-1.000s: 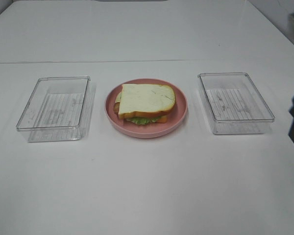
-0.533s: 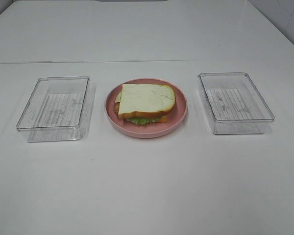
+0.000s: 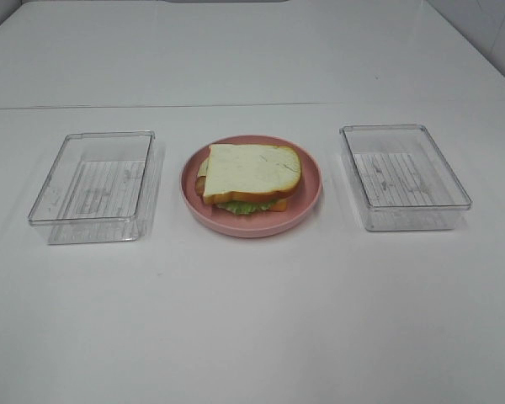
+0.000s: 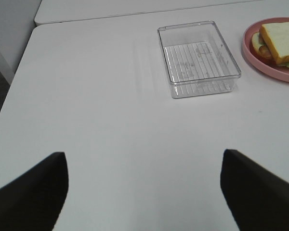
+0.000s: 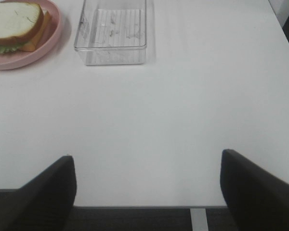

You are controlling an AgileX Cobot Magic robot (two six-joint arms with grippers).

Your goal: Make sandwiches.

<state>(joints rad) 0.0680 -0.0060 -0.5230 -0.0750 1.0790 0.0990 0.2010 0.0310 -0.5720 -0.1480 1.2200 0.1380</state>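
The sandwich point(image 3: 251, 178) is stacked on a round pink plate point(image 3: 307, 202) at the table's middle: white bread with orange-brown crust on top, green lettuce and orange-yellow filling showing at its near edge. It also shows in the left wrist view point(image 4: 281, 43) and the right wrist view point(image 5: 15, 25). Neither arm shows in the high view. My left gripper point(image 4: 144, 192) is open and empty over the table's near left part. My right gripper point(image 5: 148, 192) is open and empty over the table's near right edge.
A clear plastic tray point(image 3: 94, 185) stands left of the plate and another clear tray point(image 3: 404, 175) stands right of it; both are empty. They also show in the wrist views point(image 4: 198, 57) point(image 5: 112, 30). The white table point(image 3: 252, 320) has a seam across the back.
A second ago the dark right arm showed at the right edge of the high view; it has withdrawn out of that view. The sandwich, plate and trays have not moved.
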